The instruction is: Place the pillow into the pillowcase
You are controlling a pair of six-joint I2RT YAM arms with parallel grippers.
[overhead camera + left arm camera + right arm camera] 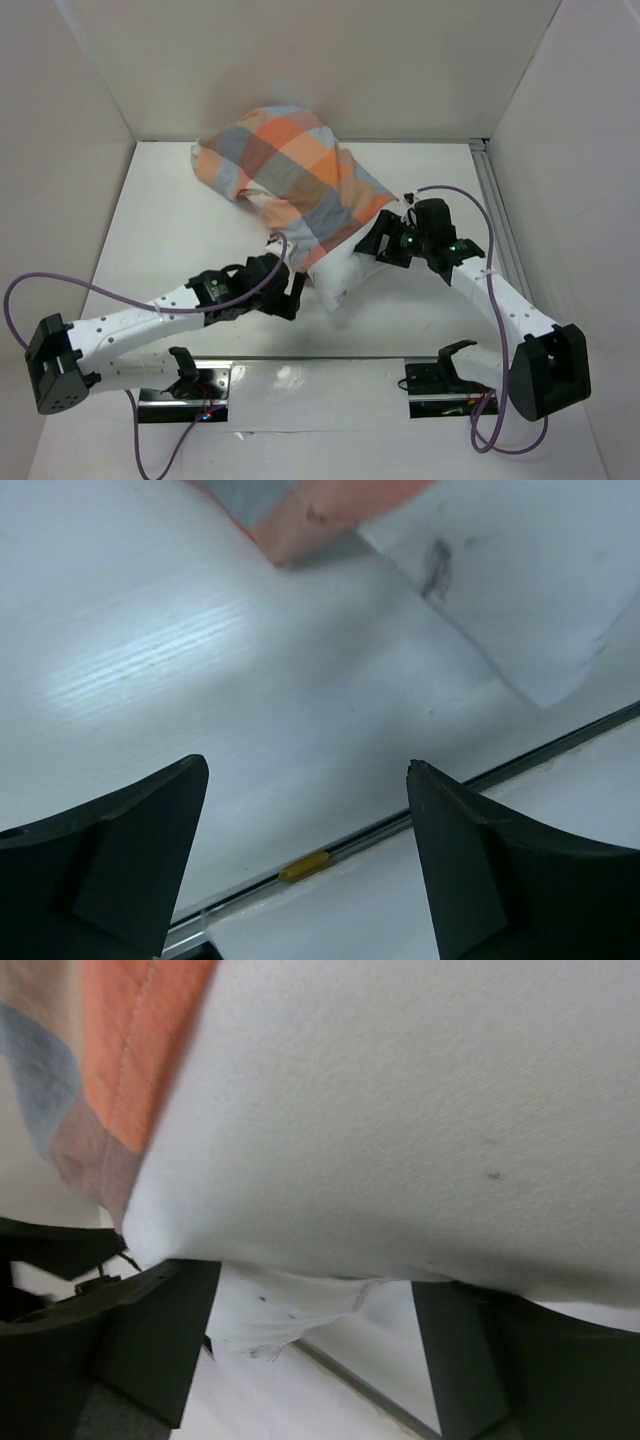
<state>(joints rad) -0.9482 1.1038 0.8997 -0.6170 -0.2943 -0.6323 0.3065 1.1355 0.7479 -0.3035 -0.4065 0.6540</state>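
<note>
Left end effector [305, 770]: spread, empty, over white desk [170, 230]. Orange-grey-cream checked cloth pillowcase [290, 175] covers most of puffy white rectangular pillow [335, 280]; bare end sticks out at 6 o'clock. Right end effector [315, 1295]: spread against that end. Judgement: pinch both hem corners, draw evenly toward 6 o'clock.

text: none legible | labels: none | brands: none | numbers/signs: none

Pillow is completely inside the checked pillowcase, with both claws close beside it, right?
Not completely. The top view shows a white end of the pillow sticking out of the pillowcase at its near opening. The left claw and right claw are indeed close beside it.
</note>
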